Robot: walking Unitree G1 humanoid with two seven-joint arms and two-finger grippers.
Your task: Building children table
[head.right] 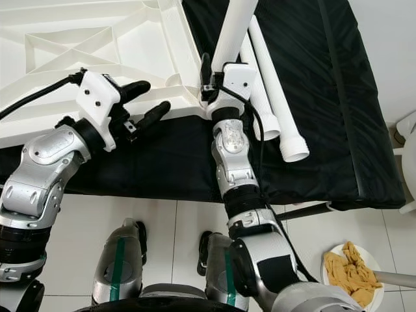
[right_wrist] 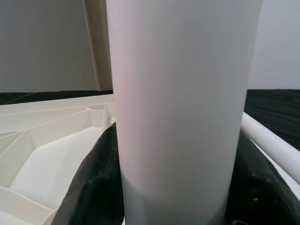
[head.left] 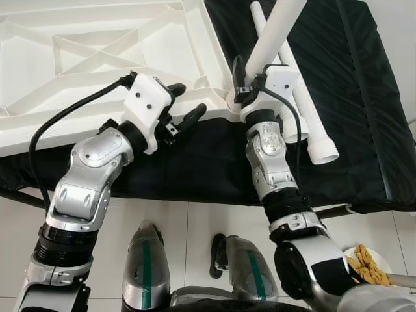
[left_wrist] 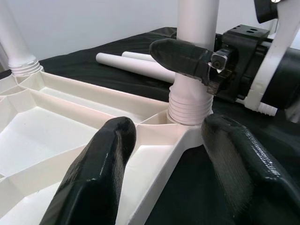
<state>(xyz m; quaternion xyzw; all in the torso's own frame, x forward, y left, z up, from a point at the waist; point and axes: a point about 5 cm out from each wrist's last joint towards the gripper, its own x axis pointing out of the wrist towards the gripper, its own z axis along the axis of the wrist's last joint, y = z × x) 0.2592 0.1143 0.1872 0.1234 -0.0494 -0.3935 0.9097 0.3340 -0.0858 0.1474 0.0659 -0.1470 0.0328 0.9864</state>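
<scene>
Gripping upright leg (head.left: 276, 29) at tabletop (head.left: 97, 58) corner, right gripper (head.left: 250, 75); left gripper (head.left: 185, 107) spread astride tabletop edge.

The upturned tabletop (head.left: 97, 58) lies on the mat (head.left: 351, 97) at 10 o'clock; a leg (head.left: 276, 36) stands in its near corner socket at 12, two loose legs (head.right: 279, 97) lying just right, a plate (head.right: 354, 273) on the floor at 4

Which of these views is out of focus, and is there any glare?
Right wrist view: the leg held by the right gripper sits so close it is soft and featureless. Left wrist view: the left gripper's fingers are blurred in front, the socket sharp. Eye views: evenly lit and crisp, with the white tabletop bright but not blown out.
</scene>
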